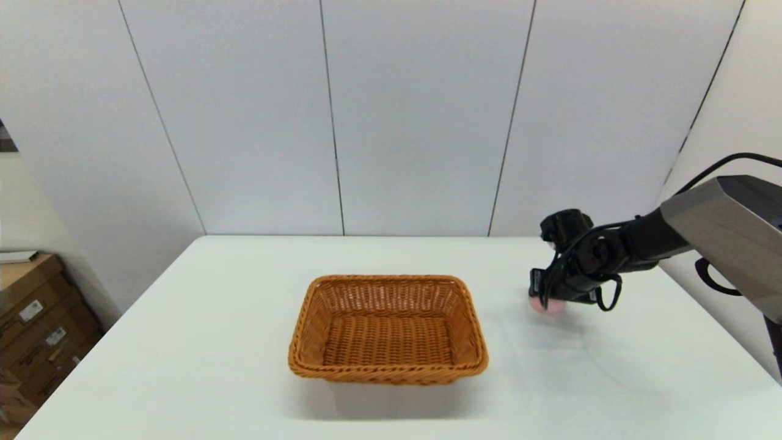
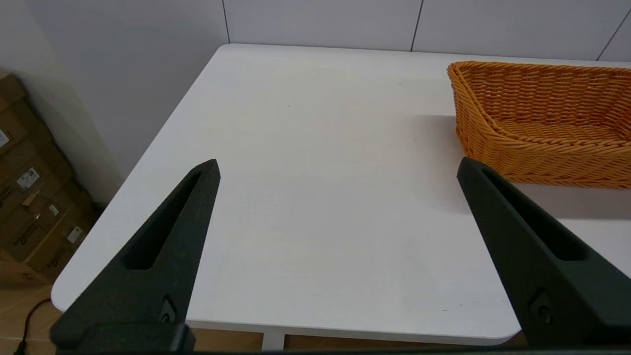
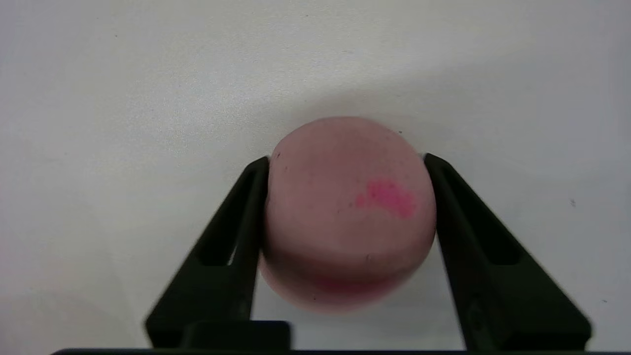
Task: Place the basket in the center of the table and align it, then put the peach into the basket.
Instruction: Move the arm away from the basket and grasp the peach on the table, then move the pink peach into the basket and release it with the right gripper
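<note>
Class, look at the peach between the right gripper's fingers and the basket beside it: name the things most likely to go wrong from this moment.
1. The peach is round and smooth, and the right gripper touches it only at its sides, so it may slip out when lifted.
2. The basket has raised, flared walls; carried too low, the peach could strike the braided rim and shove the basket off centre.
3. Dropped, it could roll across the table.

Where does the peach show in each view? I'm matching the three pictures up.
Head view: the peach sits right of the basket, partly hidden under the right gripper.
Left wrist view: not in it; only the basket and table.
Right wrist view: centre, between that gripper's fingers.
Shared landmark: the white table.
</note>
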You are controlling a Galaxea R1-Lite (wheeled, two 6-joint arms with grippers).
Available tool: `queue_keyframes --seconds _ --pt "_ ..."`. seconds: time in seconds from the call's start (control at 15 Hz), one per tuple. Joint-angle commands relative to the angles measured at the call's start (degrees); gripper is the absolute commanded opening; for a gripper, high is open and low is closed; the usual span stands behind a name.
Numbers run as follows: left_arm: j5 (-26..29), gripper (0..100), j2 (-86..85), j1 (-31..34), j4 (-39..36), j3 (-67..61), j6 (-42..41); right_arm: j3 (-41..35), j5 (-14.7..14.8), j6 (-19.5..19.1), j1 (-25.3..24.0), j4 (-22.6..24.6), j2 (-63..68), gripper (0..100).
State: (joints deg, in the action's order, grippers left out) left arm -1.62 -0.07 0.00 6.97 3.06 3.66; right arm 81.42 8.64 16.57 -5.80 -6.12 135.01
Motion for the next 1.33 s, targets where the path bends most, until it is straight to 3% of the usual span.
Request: queue_keyframes --seconds 0.07,0.33,0.67,0.93,1.33 --pt "-0.05 100 -0.01 0.00 0.06 0.02 0.03 0.05 -0.12 0.22 0.53 -0.30 -1.59 0" --pt "-0.05 100 -0.01 0.00 0.06 0.02 0.03 0.49 -1.17 0.48 1.50 -4.52 -7.39 0" --pt "-0.05 100 -0.01 0.00 0.06 -0.07 0.12 0.32 -6.45 3.65 -2.02 -13.30 -20.58 0" --pt "-0.05 100 -0.01 0.00 0.06 0.02 0.12 1.55 -6.89 4.88 -13.45 -20.25 -27.08 0" --pt "-0.05 100 -0.01 0.00 0.06 -0.07 0.12 4.80 -6.45 4.97 -29.44 -22.53 -22.16 0"
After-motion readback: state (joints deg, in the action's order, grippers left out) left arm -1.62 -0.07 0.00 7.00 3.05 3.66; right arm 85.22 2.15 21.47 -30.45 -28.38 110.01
